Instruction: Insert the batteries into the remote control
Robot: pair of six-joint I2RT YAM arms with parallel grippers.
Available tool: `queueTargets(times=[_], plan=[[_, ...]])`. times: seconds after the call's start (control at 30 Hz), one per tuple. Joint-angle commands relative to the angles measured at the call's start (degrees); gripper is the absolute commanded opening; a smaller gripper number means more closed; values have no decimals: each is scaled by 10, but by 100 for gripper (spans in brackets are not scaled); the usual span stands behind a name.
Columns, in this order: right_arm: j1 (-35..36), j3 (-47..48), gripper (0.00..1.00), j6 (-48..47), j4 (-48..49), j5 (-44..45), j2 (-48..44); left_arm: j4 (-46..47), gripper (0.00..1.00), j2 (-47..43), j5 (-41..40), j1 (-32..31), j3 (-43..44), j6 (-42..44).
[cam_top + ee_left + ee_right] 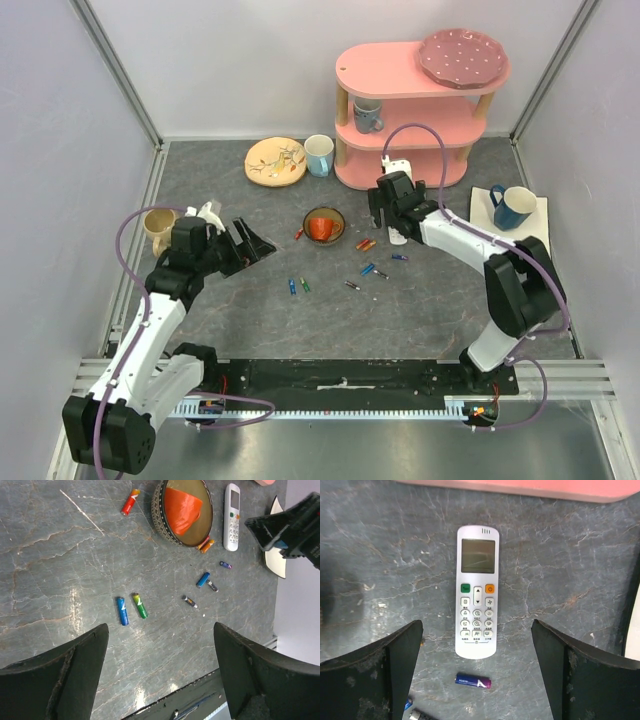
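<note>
Right gripper (475, 630): jaws spread wide, empty, hovering astride the remote control (476, 591), lined up for a pick | remote control: face-up on the worktop (570, 555) by the pink shelf (520, 487), so probably needs flipping | left gripper (161, 630): jaws wide, empty, above the scattered batteries (122, 611).

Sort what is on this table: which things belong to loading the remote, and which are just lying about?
For the job: remote control, blue battery, green battery, red battery, purple battery, other loose batteries.

Just lying about: patterned bowl, pink shelf, polka-dot plate, floral plate, light blue mug, dark blue mug, beige mug, grey mug on the shelf.
</note>
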Motion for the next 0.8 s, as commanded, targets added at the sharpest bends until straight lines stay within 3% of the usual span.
queueTargets(times=[0.0,0.47,0.67,0.77], plan=[[-4,21,98,-15,7,2,30,25,90,-4,29,-2,-8,21],[-51,39,91,4,25,-84,125,33,88,-8,36,-1,-25,26],[-55,46,83,4,23,-92,141,33,87,-5,37,-2,-24,24],[-58,40,73,8,22,-99,146,33,87,-6,37,-2,-26,25]])
